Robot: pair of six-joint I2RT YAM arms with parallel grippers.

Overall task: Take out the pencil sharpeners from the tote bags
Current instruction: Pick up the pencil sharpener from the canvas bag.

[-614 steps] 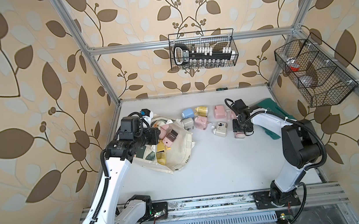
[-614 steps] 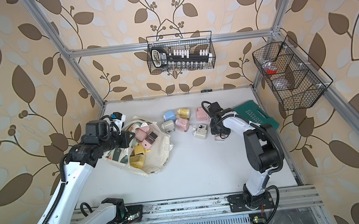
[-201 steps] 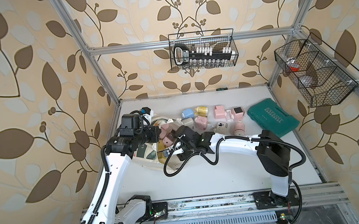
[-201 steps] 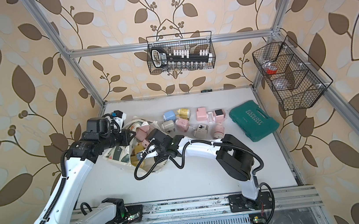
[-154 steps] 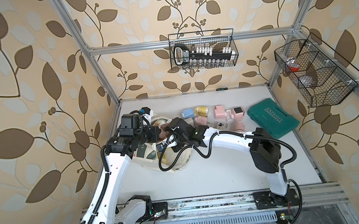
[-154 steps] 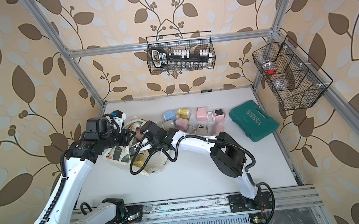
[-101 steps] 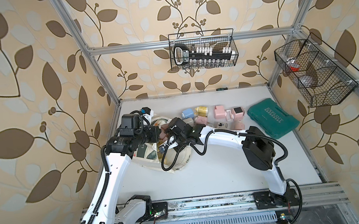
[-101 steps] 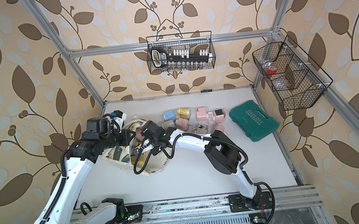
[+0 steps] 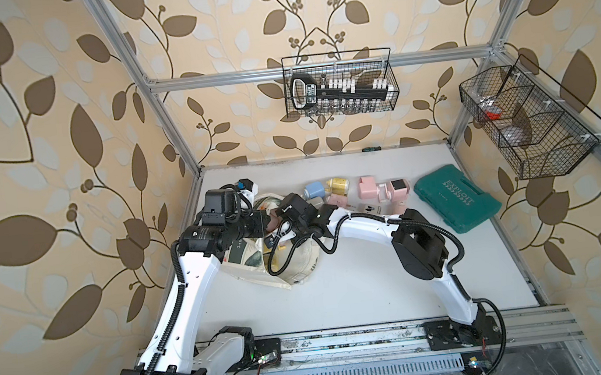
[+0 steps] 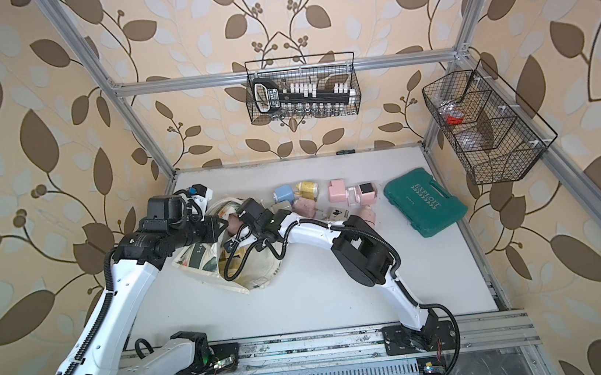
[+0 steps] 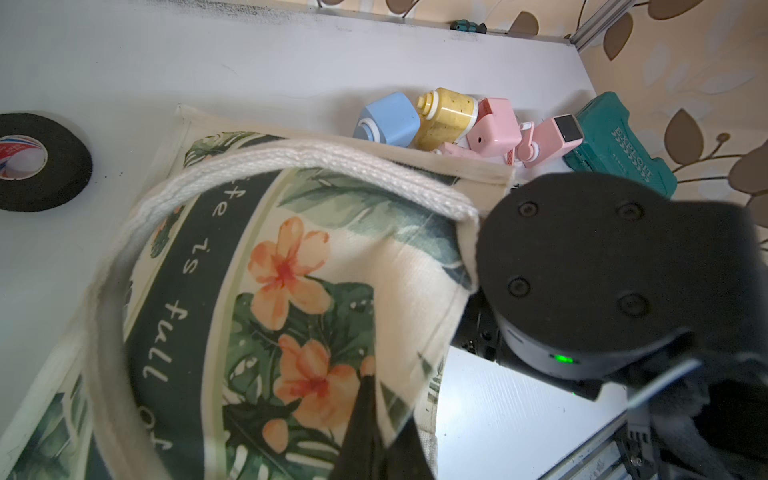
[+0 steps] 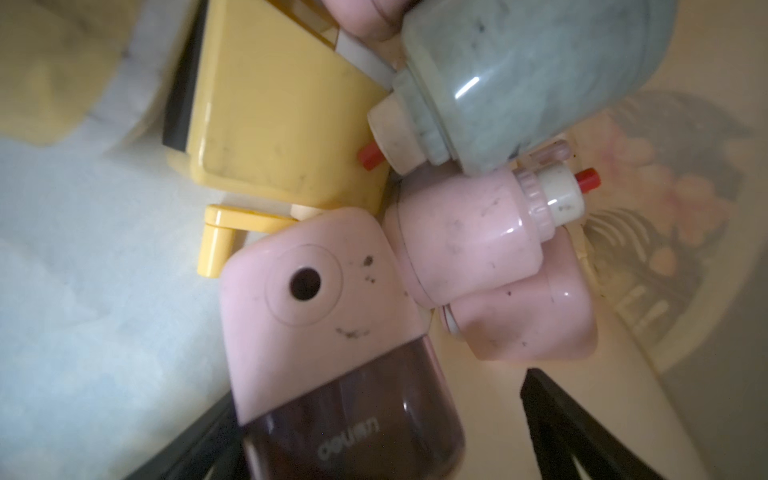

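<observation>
The tote bag point(image 9: 294, 264) lies at the table's left, floral face up point(image 11: 291, 270). My left gripper point(image 11: 380, 432) is shut on the cloth edge of its mouth and holds it up. My right gripper point(image 12: 376, 390) is inside the bag, open, with its black fingers point(image 12: 552, 419) on either side of a pink pencil sharpener point(image 12: 316, 299) that has a dark drawer. A yellow sharpener point(image 12: 270, 116), a grey-green one point(image 12: 519, 83) and another pink one point(image 12: 465, 245) lie just beyond it. In both top views the bag and wrist hide the right jaws. Blue point(image 9: 315, 188), yellow point(image 9: 338, 185) and pink point(image 9: 368, 187) sharpeners sit on the table.
A teal EXPLOIT case point(image 9: 454, 199) lies at the right of the table. A black tape roll point(image 11: 25, 162) sits to the left of the bag. Black wire baskets hang on the back wall point(image 9: 339, 84) and the right wall point(image 9: 530, 123).
My right arm swung from the sharpeners at the right over to the bag and pushed its gripper into the bag's mouth. My left gripper kept its hold on the bag's edge.
</observation>
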